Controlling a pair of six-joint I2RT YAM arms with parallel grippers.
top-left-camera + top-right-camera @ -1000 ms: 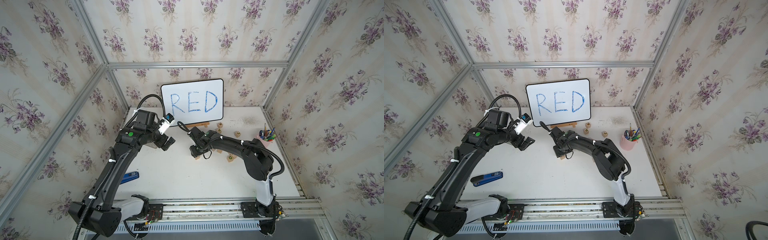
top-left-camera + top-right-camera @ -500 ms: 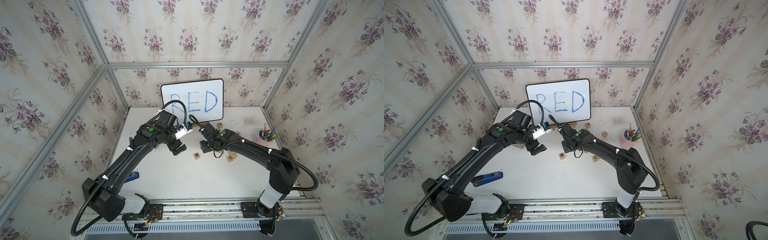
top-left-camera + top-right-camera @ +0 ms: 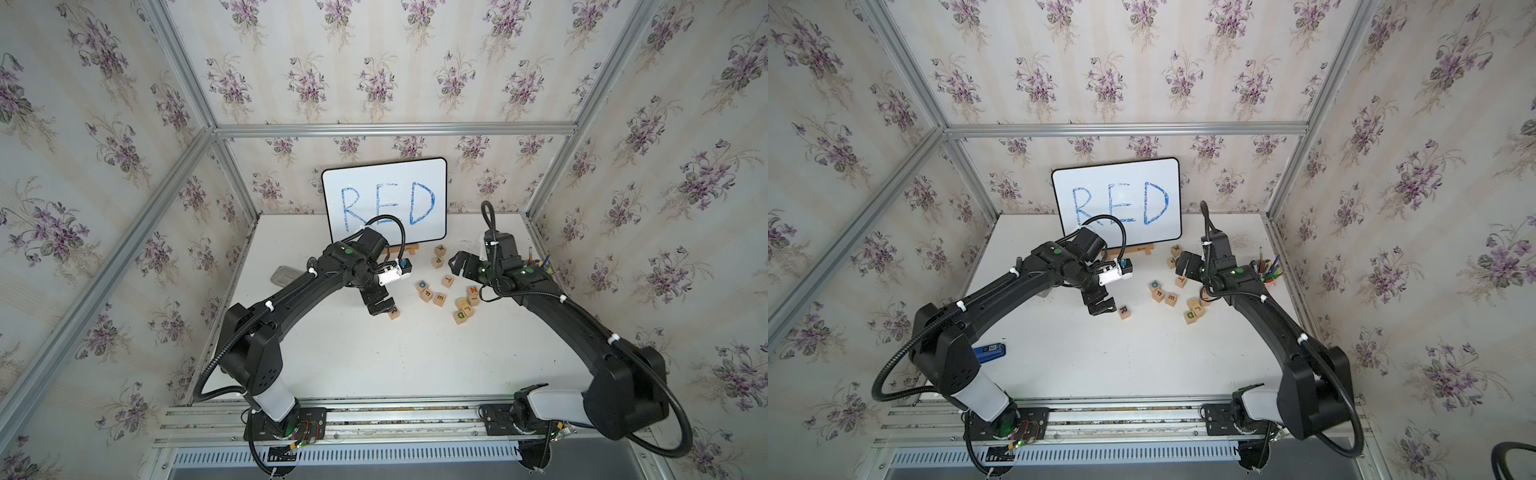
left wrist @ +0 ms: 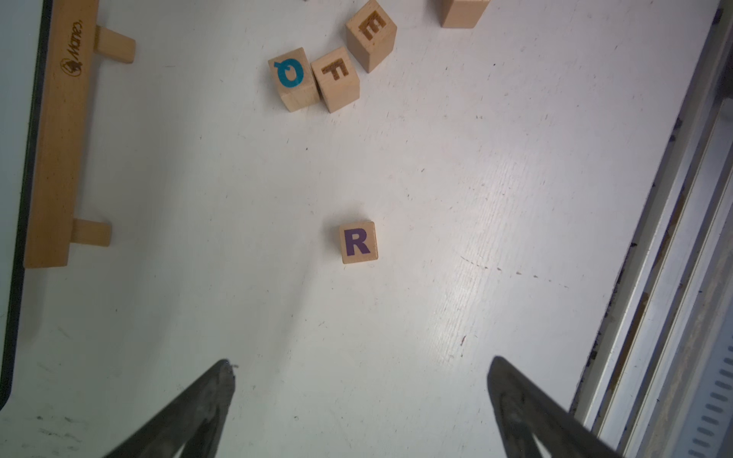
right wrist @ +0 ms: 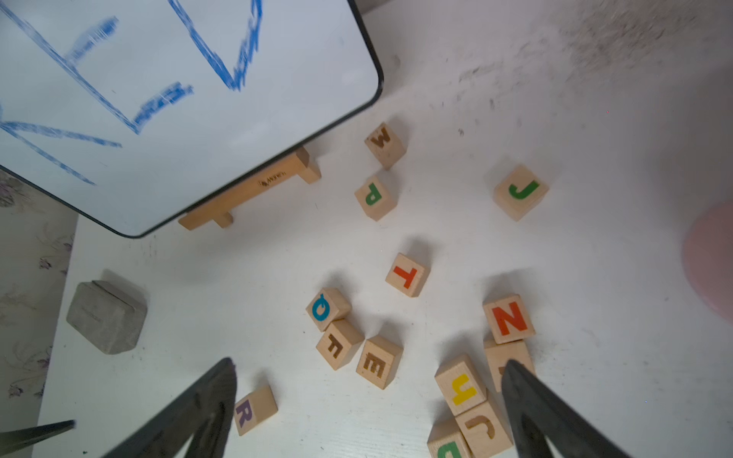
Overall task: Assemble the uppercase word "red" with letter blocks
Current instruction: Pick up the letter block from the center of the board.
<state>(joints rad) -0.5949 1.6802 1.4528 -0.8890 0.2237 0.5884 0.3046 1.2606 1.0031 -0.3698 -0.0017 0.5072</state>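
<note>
Layout on the table (image 3: 1100, 353)
R block (image 3: 1123, 311) lies alone, left of E block (image 3: 1171, 299); D block (image 3: 1190, 316) sits nearer, rightward; whiteboard (image 3: 1117, 203) stands behind.

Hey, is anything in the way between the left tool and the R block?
Nothing visible. The small light-wood cube with a purple R sits alone on the white tabletop ahead of the open left tool; the wooden blue-Q cube and brown-F cube lie beyond it.

- Bright, even, diffuse light; shadows stay soft and short.
- In the right wrist view the whiteboard (image 5: 178, 99) writing is cut off by the frame edge.
- Both top views bow at the edges.
</note>
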